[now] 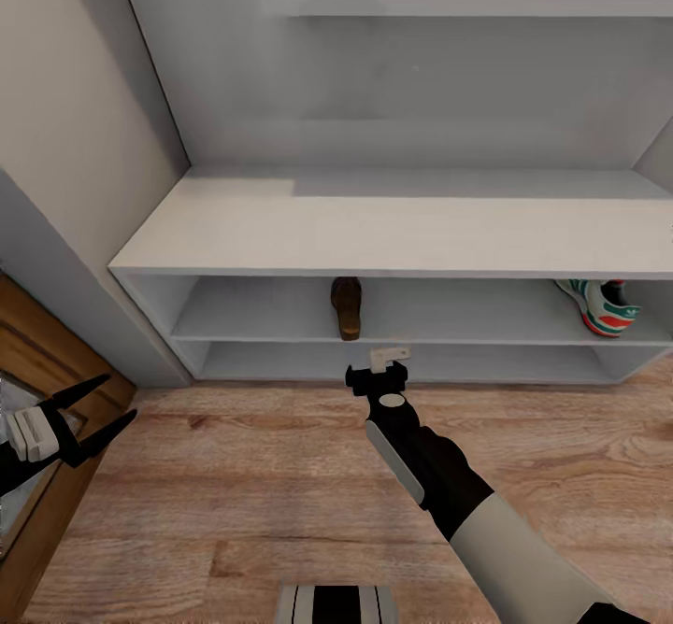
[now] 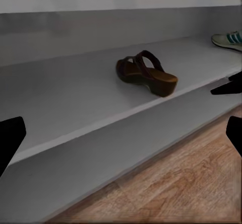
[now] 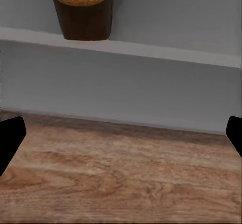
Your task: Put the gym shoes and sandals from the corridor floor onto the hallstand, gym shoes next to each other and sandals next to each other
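Observation:
The pale grey hallstand (image 1: 280,232) stands against the wall. One dark brown sandal (image 1: 346,307) rests on its upper shelf tier, heel toward me, also seen as the sandal (image 2: 146,74) and its heel (image 3: 83,7). One gym shoe (image 1: 598,305) with green stripes lies on the same tier at the right, also seen as the gym shoe (image 2: 229,39). My right gripper (image 1: 377,369) hovers open just in front of the rack, below the sandal, with nothing between its fingers (image 3: 10,138). Low at the left, my left gripper (image 1: 93,414) is open and holds nothing. The other sandal and the other gym shoe are out of view.
Brown wood-plank floor (image 1: 243,475) stretches in front of the rack. A wooden door frame (image 1: 37,362) stands at the left beside a beige wall. The rack's flat top and lower tier (image 1: 280,362) are bare. A higher grey shelf (image 1: 467,5) sits on the back panel.

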